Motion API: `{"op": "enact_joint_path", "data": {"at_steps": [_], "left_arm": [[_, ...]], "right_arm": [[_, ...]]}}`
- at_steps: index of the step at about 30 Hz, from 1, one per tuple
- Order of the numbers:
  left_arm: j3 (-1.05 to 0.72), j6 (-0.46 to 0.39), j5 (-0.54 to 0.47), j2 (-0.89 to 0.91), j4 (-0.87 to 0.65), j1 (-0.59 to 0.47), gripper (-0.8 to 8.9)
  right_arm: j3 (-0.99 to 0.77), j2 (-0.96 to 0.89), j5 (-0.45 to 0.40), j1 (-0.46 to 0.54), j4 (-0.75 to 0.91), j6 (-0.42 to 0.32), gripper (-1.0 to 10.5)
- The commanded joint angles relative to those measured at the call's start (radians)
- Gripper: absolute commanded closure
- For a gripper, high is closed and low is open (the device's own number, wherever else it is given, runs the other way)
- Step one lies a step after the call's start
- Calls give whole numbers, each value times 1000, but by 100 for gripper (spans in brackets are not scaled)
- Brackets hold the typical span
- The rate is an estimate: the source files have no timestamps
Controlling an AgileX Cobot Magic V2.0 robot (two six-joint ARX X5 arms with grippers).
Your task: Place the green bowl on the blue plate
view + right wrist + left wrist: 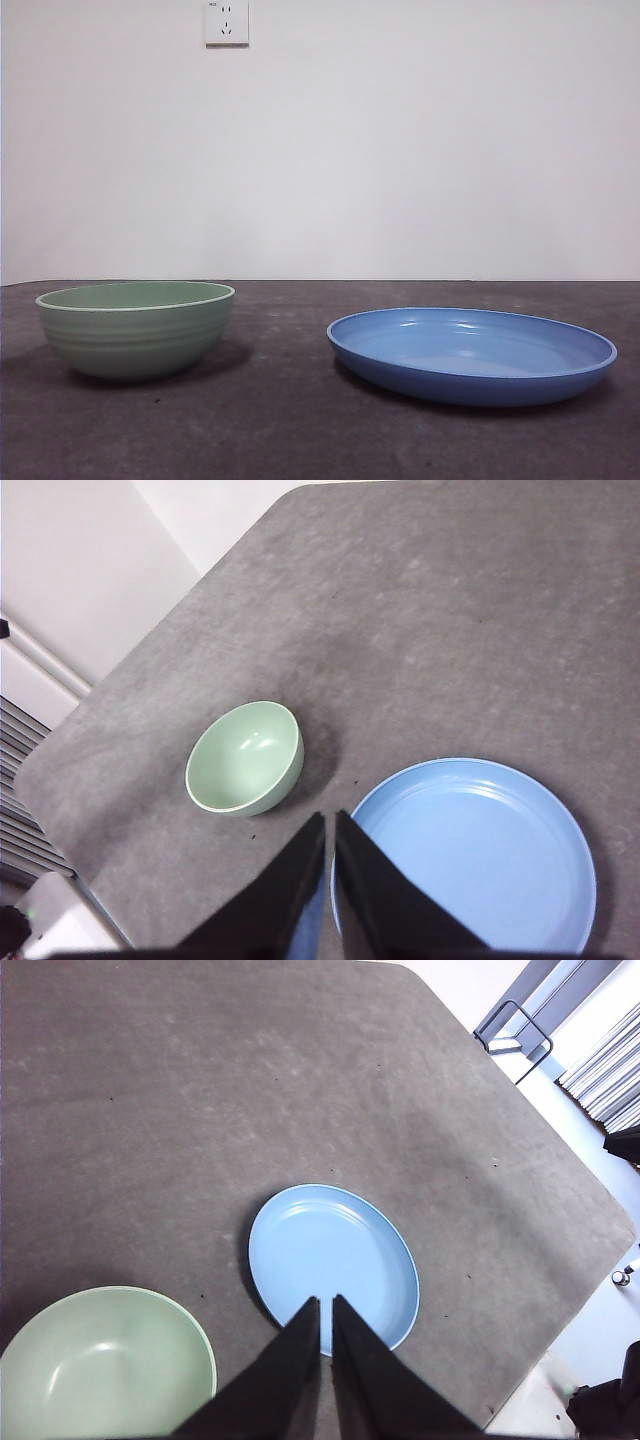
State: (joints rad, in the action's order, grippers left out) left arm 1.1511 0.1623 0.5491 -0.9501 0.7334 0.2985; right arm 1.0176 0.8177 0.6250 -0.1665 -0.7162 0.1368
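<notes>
A dark grey table [300, 420] is seen in every view. The blue plate [472, 355] is set on it well apart from the green bowl [136, 328], both upright and empty. Only the front view shows a wall socket [227, 22] above the bowl; no gripper is caught there. Both wrist views look down from high above the plate. The left gripper [326, 1305] is seen with jaws nearly touching, nothing held. The right gripper [330, 820] is likewise closed and empty, raised over the plate's edge nearest the bowl.
</notes>
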Motion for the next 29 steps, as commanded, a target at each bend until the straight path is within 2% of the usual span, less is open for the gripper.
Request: {"op": "enact_joint_path", "data": {"at_steps": [1, 2, 6, 8, 11, 17, 21, 24, 26, 29], "left_arm": [[21, -24, 2, -10, -8, 4, 704], [21, -24, 2, -12, -8, 4, 631], [21, -23, 1, -18, -8, 4, 311], [21, -23, 1, -19, -10, 4, 256], [21, -23, 2, -19, -18, 4, 250], [21, -23, 1, -19, -18, 4, 250], [21, -23, 1, -19, -18, 4, 250], [21, -23, 0, -24, -16, 3, 250], [21, -23, -17, -33, -13, 3, 250], [21, -15, -98, -59, 6, 1, 250]], "right_arm": [[18, 5, -1, -3, 6, -37, 924], [18, 5, -1, -3, 5, -44, 881], [18, 5, -1, -3, 7, -45, 582], [18, 5, -1, -3, 6, -45, 491], [18, 5, -1, -3, 6, -44, 425], [18, 5, -1, -3, 5, -43, 420], [18, 5, -1, -3, 5, -43, 360], [18, 5, 0, -3, 5, -44, 360], [18, 5, 3, -3, 5, -44, 360], [18, 5, 3, -3, 9, -44, 360]]}}
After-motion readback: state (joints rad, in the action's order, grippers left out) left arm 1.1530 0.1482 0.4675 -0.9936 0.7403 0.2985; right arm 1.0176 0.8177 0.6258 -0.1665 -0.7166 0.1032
